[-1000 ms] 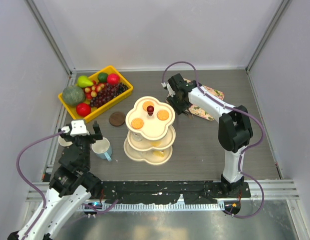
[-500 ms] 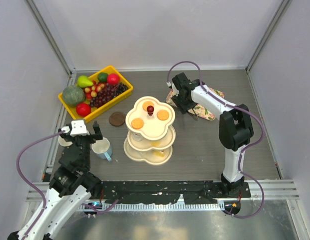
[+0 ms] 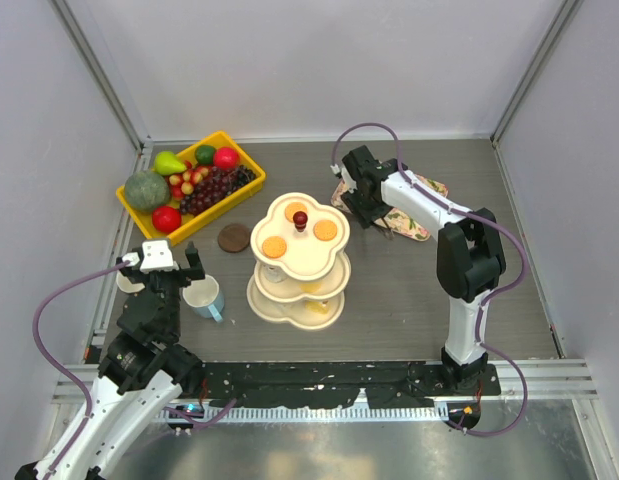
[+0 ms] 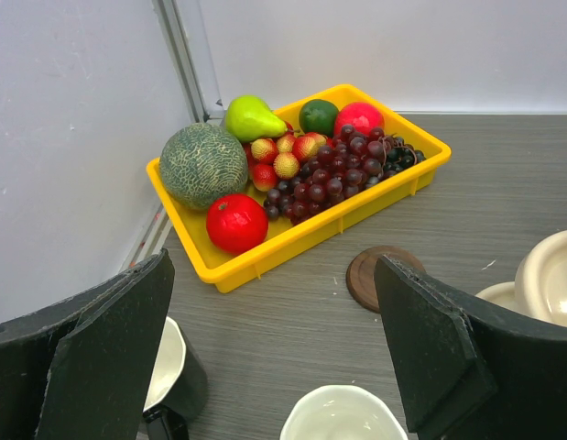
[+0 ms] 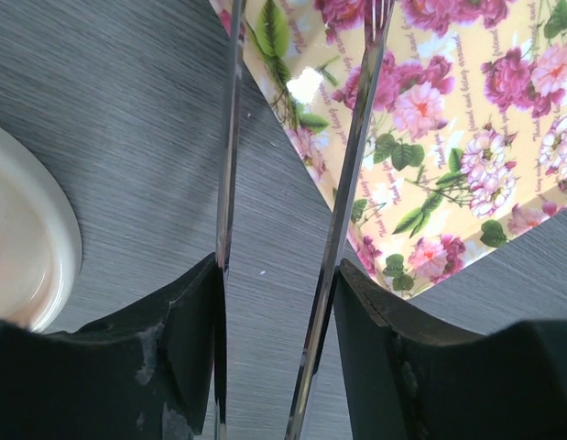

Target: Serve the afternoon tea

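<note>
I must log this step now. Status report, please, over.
Left gripper open near pale blue mug. Right gripper closing on metal tongs, at floral tray edge. Three-tier stand untouched, nothing between.

Floral tray (image 5: 466, 137): faint cursive script printed in short repeating lines among pink roses and green leaves, seen in right wrist view; strokes too small and blurred to make out single word. Elsewhere in all three views: no legible text, label, brand, number, sign.

bright, even light — soft shadows, sharp focus; glare on the metal tongs (image 5: 349, 183).
</note>
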Robot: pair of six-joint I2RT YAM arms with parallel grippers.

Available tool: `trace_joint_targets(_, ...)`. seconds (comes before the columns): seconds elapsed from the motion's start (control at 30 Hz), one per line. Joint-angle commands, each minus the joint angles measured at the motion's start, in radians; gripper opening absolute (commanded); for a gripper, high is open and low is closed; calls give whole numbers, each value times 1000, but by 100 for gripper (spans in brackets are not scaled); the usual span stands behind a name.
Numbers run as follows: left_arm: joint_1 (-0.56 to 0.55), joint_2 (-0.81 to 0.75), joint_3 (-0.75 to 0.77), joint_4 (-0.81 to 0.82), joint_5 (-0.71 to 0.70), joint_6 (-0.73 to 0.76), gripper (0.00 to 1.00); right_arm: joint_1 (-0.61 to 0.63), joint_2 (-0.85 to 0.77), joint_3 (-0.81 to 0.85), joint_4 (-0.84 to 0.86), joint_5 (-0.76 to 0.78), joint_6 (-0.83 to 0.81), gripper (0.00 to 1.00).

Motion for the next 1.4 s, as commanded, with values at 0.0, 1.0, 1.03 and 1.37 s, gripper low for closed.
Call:
trace_joint_targets(0.0, 5, -4, 2, 42, 6, -1, 99, 7, -10, 22, 17, 58, 1, 51)
trace_joint_targets(1.0, 6, -60, 9, 34, 3, -2, 99, 179, -647, -9, -139, 33, 16, 45)
trace_joint_targets(1.03, 5, -60, 10, 33, 3, -2, 99, 194, -682, -6, -164, 9, 16, 45)
trace_joint_targets(1.37, 5, -54, 10, 33, 0, -4, 99, 377, -903, -57, -262, -162, 16, 45)
